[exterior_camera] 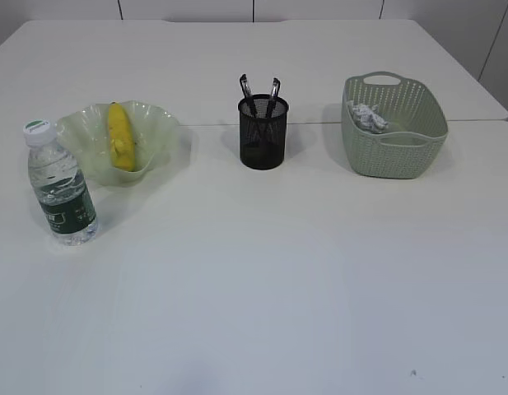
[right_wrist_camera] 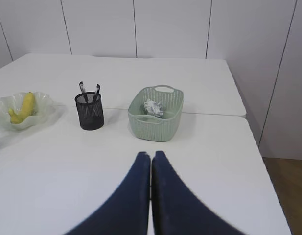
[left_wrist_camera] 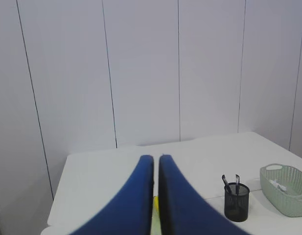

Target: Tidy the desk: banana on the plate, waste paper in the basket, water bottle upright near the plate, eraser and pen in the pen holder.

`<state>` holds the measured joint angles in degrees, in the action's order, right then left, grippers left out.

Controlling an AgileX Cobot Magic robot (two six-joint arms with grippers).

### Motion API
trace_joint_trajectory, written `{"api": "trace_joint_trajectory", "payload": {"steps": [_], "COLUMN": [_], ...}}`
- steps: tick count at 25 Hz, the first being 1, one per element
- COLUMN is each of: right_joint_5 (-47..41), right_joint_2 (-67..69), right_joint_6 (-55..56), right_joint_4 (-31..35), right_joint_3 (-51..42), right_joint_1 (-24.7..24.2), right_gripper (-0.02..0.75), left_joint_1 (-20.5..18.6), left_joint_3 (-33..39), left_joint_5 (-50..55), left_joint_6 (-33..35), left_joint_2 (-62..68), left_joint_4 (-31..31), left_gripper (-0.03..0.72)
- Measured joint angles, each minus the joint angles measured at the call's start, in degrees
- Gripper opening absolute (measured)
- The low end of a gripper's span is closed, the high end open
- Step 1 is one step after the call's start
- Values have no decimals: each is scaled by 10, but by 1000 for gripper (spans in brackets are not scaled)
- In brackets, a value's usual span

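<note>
Tidying looks complete: yellow banana (exterior_camera: pixel 121 136) on plate, clear plastic bottle (exterior_camera: pixel 60 186) upright at seven o'clock; both fingers pressed together, empty; simply retreat.

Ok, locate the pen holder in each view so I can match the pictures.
Exterior view: pen holder at centre, between plate and basket.
Left wrist view: lower right, left of the basket.
Right wrist view: left of centre.
Shared landmark: the green basket beside it.
</note>
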<state>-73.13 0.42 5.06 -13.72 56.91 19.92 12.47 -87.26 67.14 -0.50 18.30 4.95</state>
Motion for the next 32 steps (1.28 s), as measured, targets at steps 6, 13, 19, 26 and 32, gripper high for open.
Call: {"api": "trace_joint_trajectory", "payload": {"steps": [6, 13, 19, 26, 32], "right_joint_5": [-4, -3, 1, 6, 30], "right_joint_2": [-19, -19, -19, -19, -19], "right_joint_6": [0, 0, 0, 0, 0], "right_joint_4": [12, 27, 28, 28, 31], "right_joint_3": [-58, -77, -81, -128, -179], "right_joint_1": [0, 0, 0, 0, 0], "right_gripper": [-13, -13, -13, -13, -13], "left_joint_1": [0, 0, 0, 0, 0], "left_joint_3": [38, 142, 247, 337, 397], "left_joint_5": [31, 41, 34, -2, -42], "left_joint_6": [0, -1, -1, 2, 14], "left_joint_2": [-24, -98, -173, -179, -179], "left_joint_4": [-12, -26, -34, -36, -38], "left_gripper": [-1, -1, -1, -1, -1]}}
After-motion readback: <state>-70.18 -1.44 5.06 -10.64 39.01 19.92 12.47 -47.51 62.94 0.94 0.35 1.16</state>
